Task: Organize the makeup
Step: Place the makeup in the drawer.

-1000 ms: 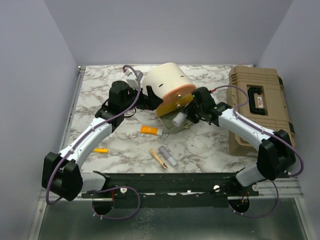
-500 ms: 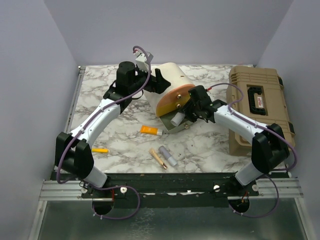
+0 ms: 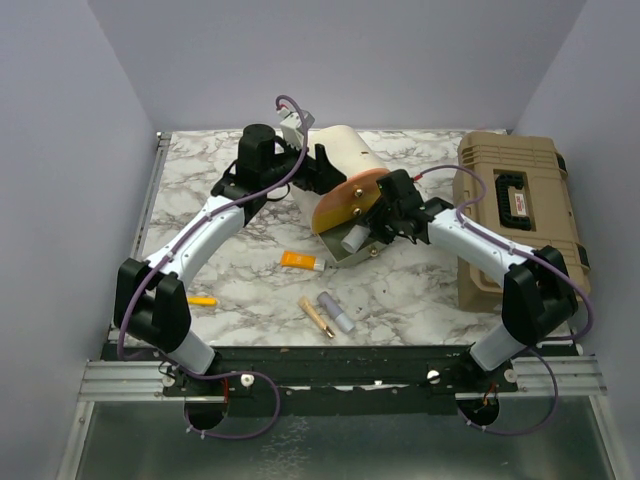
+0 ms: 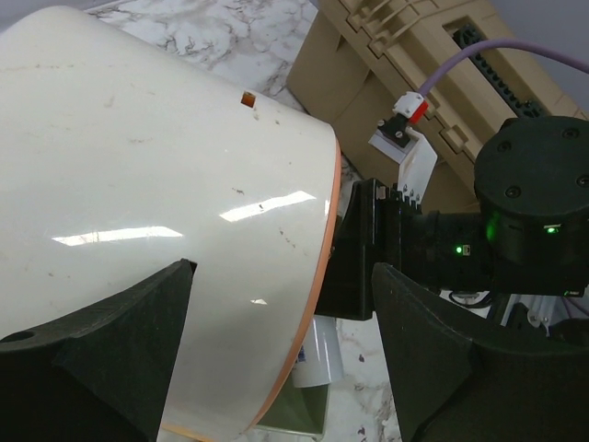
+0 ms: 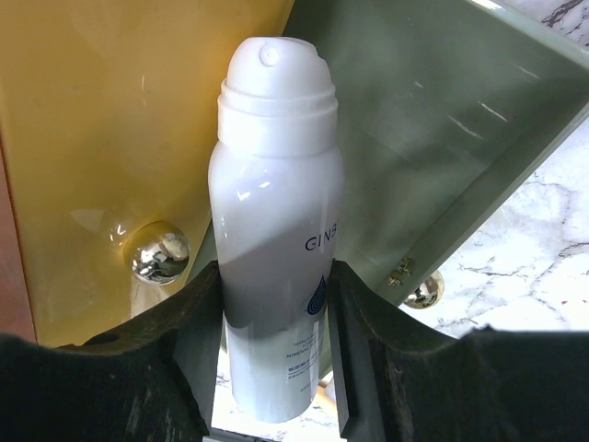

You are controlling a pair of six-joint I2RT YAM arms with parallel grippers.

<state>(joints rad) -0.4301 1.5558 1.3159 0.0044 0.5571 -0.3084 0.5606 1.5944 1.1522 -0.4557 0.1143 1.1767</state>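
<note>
In my right gripper (image 5: 274,304) sits a white spray bottle (image 5: 276,212), jaws shut on its body, cap pointing into the tilted cream-and-orange round case (image 3: 345,160). From above, the bottle (image 3: 353,238) shows at the case's opening. My left gripper (image 4: 281,276) is open and straddles the case's orange rim; the case wall (image 4: 138,212) fills the gap beside the left finger, and the right finger stands clear of it. On the marble lie an orange tube (image 3: 300,262), a yellow pen (image 3: 202,300), a gold tube (image 3: 316,317) and a lilac tube (image 3: 336,311).
The big tan toolbox (image 3: 520,210) stands shut along the right edge, close to the right arm. The case's green drawer is pulled open with a gold knob (image 5: 156,250) beside the bottle. Grey walls close in on three sides.
My left arm has swung up from the case's left side to its back top, jaws now over the rim and a little narrower. The right gripper and bottle have barely moved.
</note>
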